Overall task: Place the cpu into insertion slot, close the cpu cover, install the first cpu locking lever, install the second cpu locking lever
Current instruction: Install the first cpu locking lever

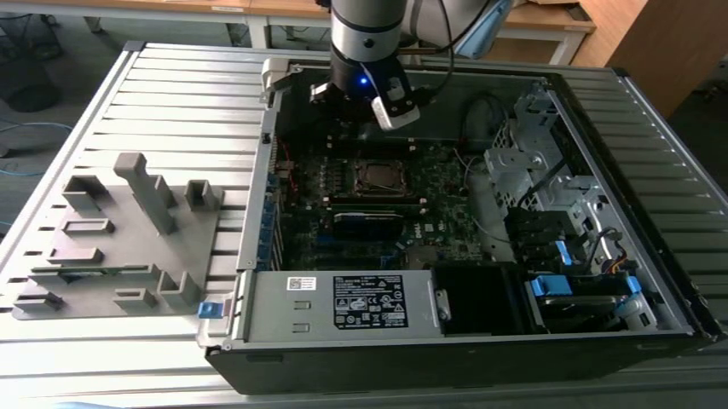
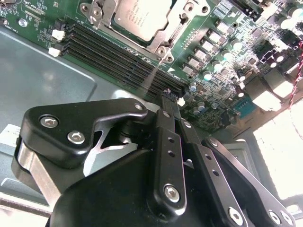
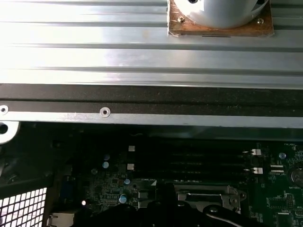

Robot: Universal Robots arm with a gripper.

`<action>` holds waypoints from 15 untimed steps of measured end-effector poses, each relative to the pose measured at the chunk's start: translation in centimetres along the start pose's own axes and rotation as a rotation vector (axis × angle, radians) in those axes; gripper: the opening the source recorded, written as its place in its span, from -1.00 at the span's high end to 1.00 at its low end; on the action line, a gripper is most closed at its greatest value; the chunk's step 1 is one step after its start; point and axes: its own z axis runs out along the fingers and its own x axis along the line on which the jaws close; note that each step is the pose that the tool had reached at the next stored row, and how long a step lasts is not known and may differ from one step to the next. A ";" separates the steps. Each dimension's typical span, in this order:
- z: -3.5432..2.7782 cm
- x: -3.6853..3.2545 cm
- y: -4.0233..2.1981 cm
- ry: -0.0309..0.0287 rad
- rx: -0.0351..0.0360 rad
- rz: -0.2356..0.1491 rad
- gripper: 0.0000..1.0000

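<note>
The cpu [image 2: 141, 15] lies in the insertion slot [image 1: 381, 175] on the motherboard, its dull silver top showing. The cpu cover [image 2: 163, 40] is a silvery frame lying flat around the chip. In the second wrist view my gripper [image 2: 169, 94] hangs above the black memory slots [image 2: 118, 59], a short way from the socket's corner. Its black fingers [image 2: 168, 142] are pressed together with nothing between them. A thin, blurred silvery rod [image 2: 152, 75] runs from that corner towards the fingertips. In the exterior view the arm [image 1: 366, 51] stands over the back of the open case.
The motherboard sits deep inside an open computer case [image 1: 592, 111] with metal walls all round. A drive cage and cables [image 1: 546, 196] fill the exterior view's right; a power supply [image 1: 341, 302] is at the front. A grey parts fixture [image 1: 125, 230] lies outside on the exterior view's left.
</note>
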 end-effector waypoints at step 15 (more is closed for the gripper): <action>0.04 -0.08 -0.01 -0.0002 0.0189 0.001 0.80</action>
